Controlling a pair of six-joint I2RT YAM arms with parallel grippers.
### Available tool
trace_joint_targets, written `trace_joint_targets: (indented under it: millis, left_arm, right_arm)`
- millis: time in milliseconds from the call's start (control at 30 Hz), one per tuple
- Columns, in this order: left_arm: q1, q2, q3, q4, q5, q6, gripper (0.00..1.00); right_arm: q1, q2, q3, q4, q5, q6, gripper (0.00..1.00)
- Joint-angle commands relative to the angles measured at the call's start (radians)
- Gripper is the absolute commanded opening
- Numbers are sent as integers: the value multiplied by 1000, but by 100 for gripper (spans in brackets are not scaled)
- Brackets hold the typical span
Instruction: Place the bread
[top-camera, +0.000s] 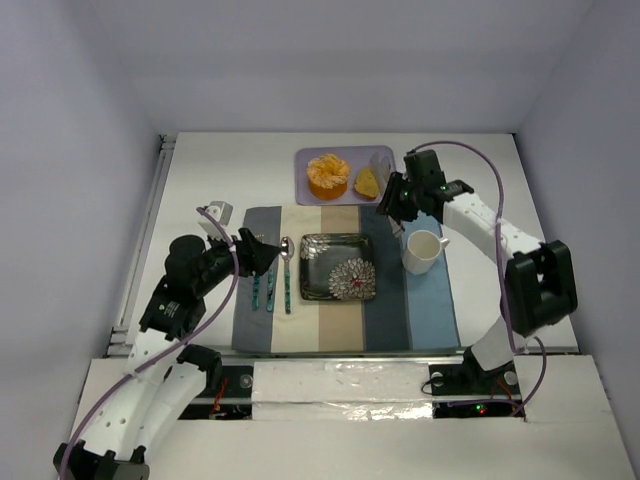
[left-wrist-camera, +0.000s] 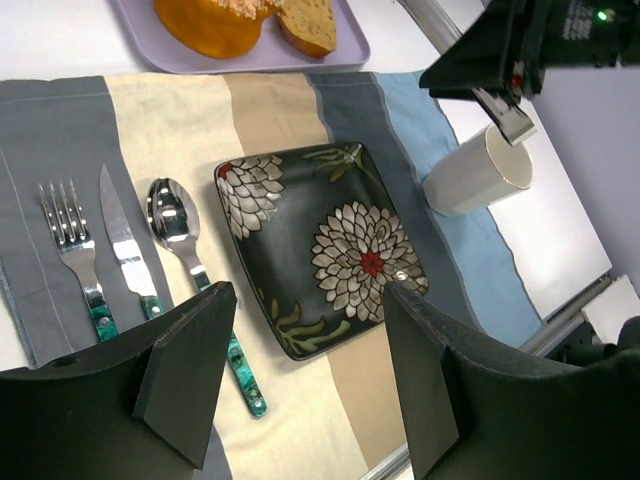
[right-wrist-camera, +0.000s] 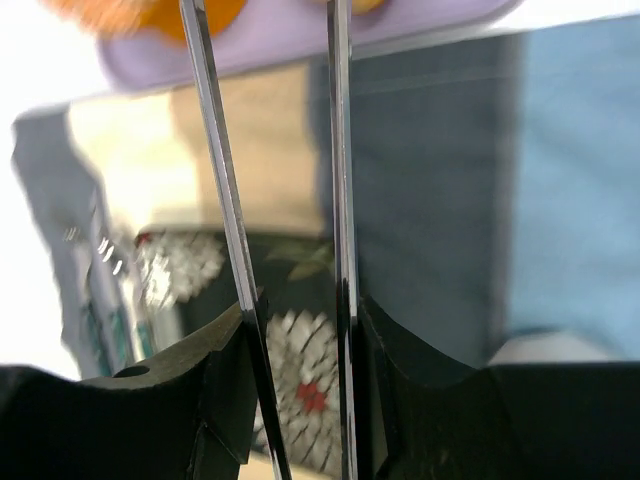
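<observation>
The bread (top-camera: 367, 183), a small golden slice, lies on the lavender tray (top-camera: 305, 160) at the back, right of the peeled orange (top-camera: 328, 176). The left wrist view shows the bread (left-wrist-camera: 310, 25) at its top edge. My right gripper (top-camera: 393, 203) hovers just right of the tray and is shut on metal tongs (right-wrist-camera: 340, 150). In the right wrist view, my right gripper (right-wrist-camera: 300, 310) presses both thin blades, which run up out of the picture. My left gripper (top-camera: 262, 250) is open over the cutlery. In its own view, my left gripper (left-wrist-camera: 308, 295) has nothing between its fingers.
A dark floral square plate (top-camera: 338, 266) sits mid-placemat (top-camera: 420, 310). A fork (left-wrist-camera: 75, 245), knife (left-wrist-camera: 125, 245) and spoon (left-wrist-camera: 180, 235) lie left of it. A white cup (top-camera: 422, 250) stands right of the plate, just below my right gripper.
</observation>
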Motion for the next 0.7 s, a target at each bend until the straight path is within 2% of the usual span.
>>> trace_joint_targets:
  millis: [0,233,367,667]
  left_arm:
    - [-7,-33,-5,24,-19,10,58]
    - [-7,-89,-11,33,1,15,58]
    - [-35,-105,-11,27,-17,12,58]
    - [-44,-112,-6,19,-30,10,58]
  right_arm:
    - [-39,74,130,-95,30,-47,43]
    - [-74,197,266,-225,47,-59,43]
    - [-85,232,292,-242,27,-56,43]
    - [-85,272,247,-184,-66,-50,44]
